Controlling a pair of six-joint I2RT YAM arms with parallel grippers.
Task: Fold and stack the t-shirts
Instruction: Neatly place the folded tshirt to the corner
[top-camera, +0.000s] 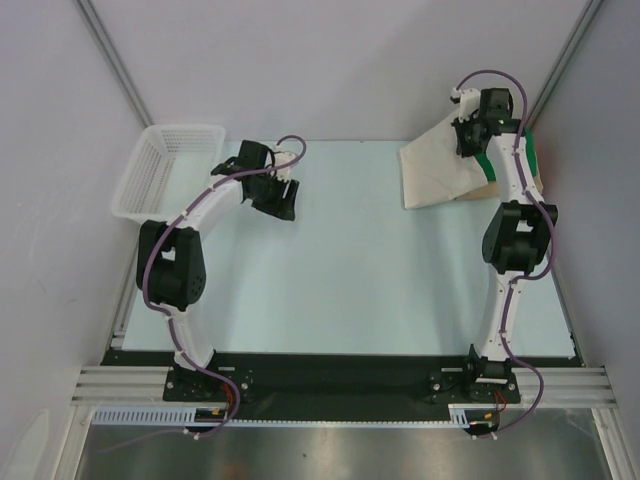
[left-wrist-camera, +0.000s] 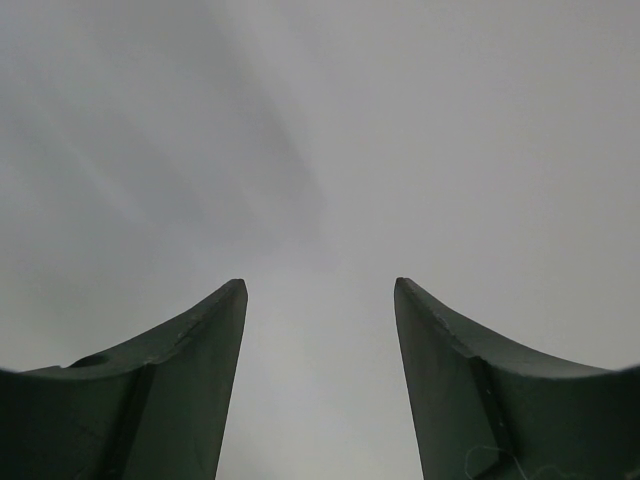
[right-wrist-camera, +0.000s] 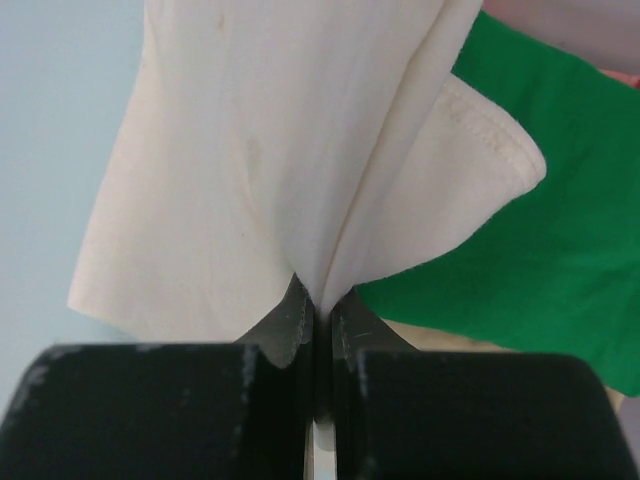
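Observation:
The cream-white t-shirt (top-camera: 437, 168) lies at the far right of the table, one part lifted. My right gripper (top-camera: 468, 132) is shut on a pinched fold of it; in the right wrist view the cream cloth (right-wrist-camera: 270, 150) rises from between the fingertips of that gripper (right-wrist-camera: 318, 305). The bright green t-shirt (right-wrist-camera: 530, 250) lies under it, a strip showing beside the right arm (top-camera: 530, 160). A peach-tan edge (top-camera: 487, 192) peeks out below the cream shirt. My left gripper (top-camera: 285, 196) is open and empty above the table's far left; it also shows in the left wrist view (left-wrist-camera: 320, 290).
A white lattice basket (top-camera: 165, 170) stands at the far left edge of the pale blue table (top-camera: 340, 280). Grey walls and metal frame posts surround the table. The left wrist view shows only the open gripper over blank table top.

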